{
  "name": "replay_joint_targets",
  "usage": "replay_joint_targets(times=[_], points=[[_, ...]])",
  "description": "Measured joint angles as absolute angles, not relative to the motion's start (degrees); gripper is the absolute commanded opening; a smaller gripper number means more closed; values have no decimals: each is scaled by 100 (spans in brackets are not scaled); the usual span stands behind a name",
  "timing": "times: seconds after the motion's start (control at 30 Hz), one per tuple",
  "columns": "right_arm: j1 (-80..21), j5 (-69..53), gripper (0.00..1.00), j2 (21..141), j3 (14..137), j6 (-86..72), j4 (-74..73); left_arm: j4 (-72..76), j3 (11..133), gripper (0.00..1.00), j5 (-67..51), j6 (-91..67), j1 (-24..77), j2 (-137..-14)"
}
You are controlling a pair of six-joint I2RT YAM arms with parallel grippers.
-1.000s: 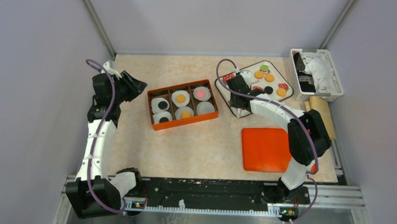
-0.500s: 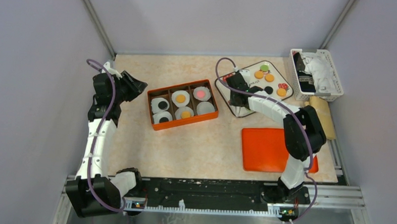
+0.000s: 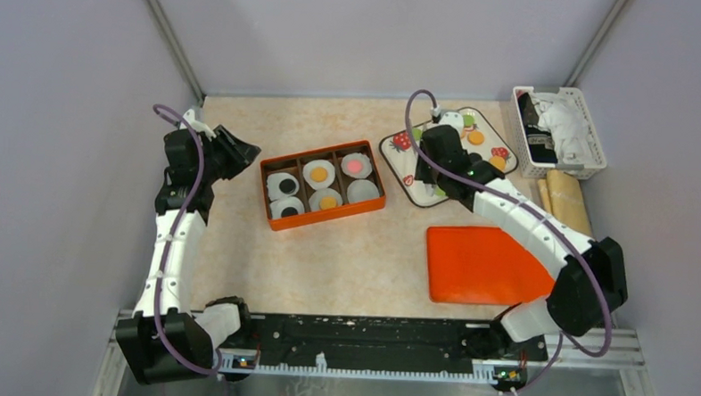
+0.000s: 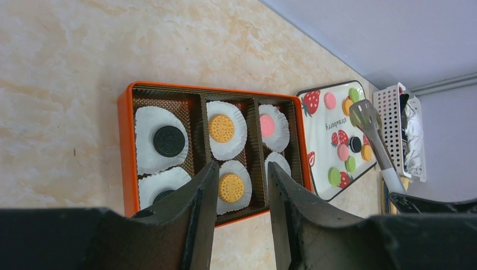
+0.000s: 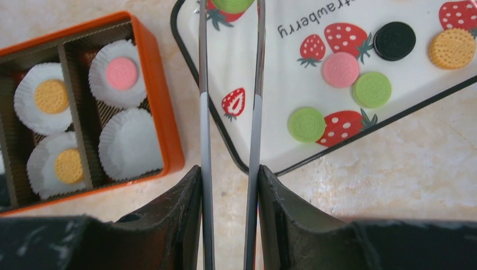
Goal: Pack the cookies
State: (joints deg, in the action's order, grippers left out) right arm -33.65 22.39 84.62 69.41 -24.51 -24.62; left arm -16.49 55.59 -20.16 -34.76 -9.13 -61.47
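Cookies (image 4: 221,128) in box (image 4: 127,152): five; paper cups (image 5: 132,143): six.

top: overhead, far | wrists: nearer, looking down, left apparently higher | shared: box (image 4: 125,152), tray (image 5: 284,79)

The single readable word, "strawberry" (image 5: 307,31), stands in dark lowercase letters on the white tray (image 5: 281,73). In the right wrist view it reads upside down, at about one o'clock from centre, with printed strawberries (image 5: 343,38) at its four o'clock.
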Motion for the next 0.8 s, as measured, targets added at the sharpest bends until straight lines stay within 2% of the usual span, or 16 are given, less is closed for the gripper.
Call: replay_joint_targets(times=[0.23,0.53,0.8], points=[[-3964,2139,0,7926,6751,-2440,-2812,-1649,5559,44,-2032,-3481,-913,-6145],[-5835,2141,0,7872,6479,-2582,-3048,-1651,5559,44,-2117,-3483,-913,-6123],[-5861,2453,0,8036,6112,-2692,-2945,-1667,5559,44,-2121,-3483,-913,-5977]])
